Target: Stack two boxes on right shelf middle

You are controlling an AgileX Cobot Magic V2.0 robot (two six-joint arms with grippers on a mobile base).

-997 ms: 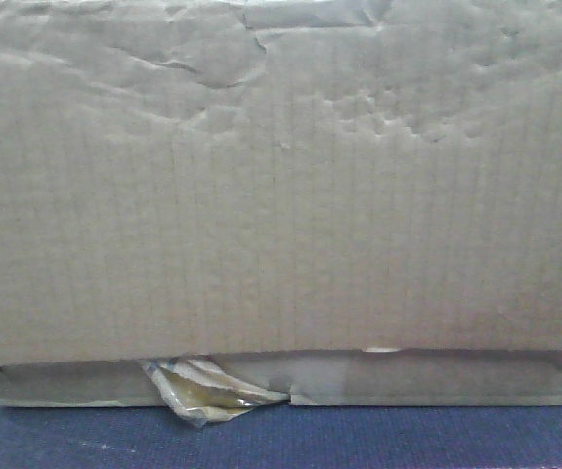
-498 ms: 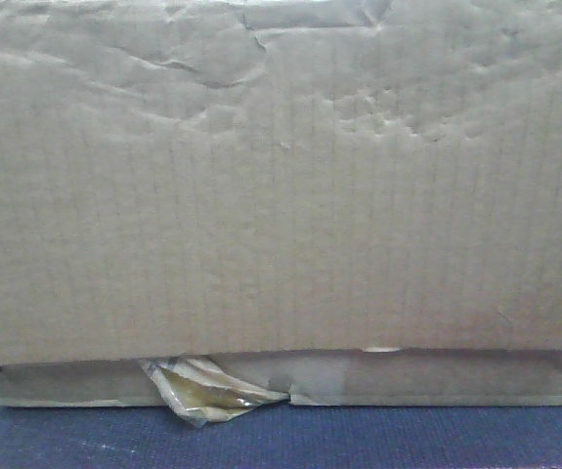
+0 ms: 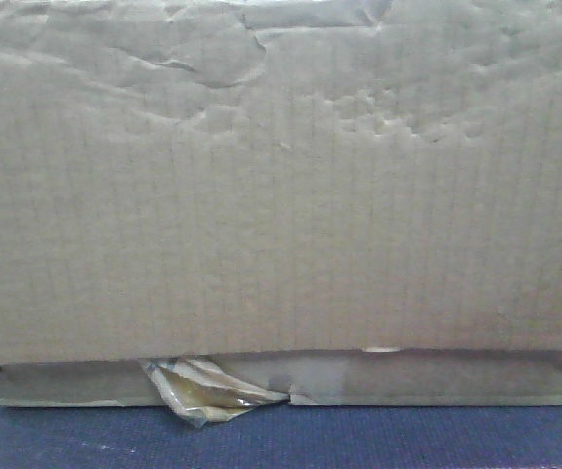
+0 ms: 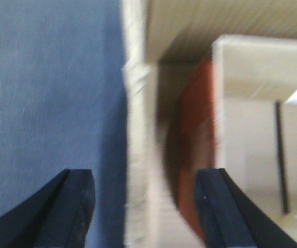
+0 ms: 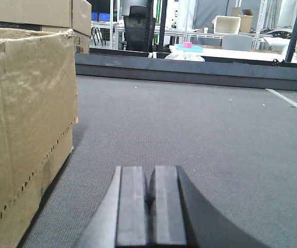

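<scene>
Across the front-facing view the broad side of a cardboard box (image 3: 281,195) fills nearly the whole frame. Its long axis runs left to right and its corrugation lines run up and down. Along its lower edge a bottom flap shows, with a strip of tape (image 3: 207,391) peeling loose onto the blue carpet (image 3: 378,445).

From the left wrist the picture is blurred. The left gripper (image 4: 144,188) has its fingers spread wide, and a pale cardboard wall (image 4: 135,129) runs lengthwise up the frame between them — whether either finger touches it cannot be told. An orange-red patch (image 4: 194,139) lies just inside that wall.

The right gripper (image 5: 149,175) has its fingers pressed together with nothing between them, low over grey carpet (image 5: 215,134). A worn carton (image 5: 24,119) stands upright at its left — near, but apart. A second carton (image 5: 34,13) shows above it; whether it rests on top is unclear.
</scene>
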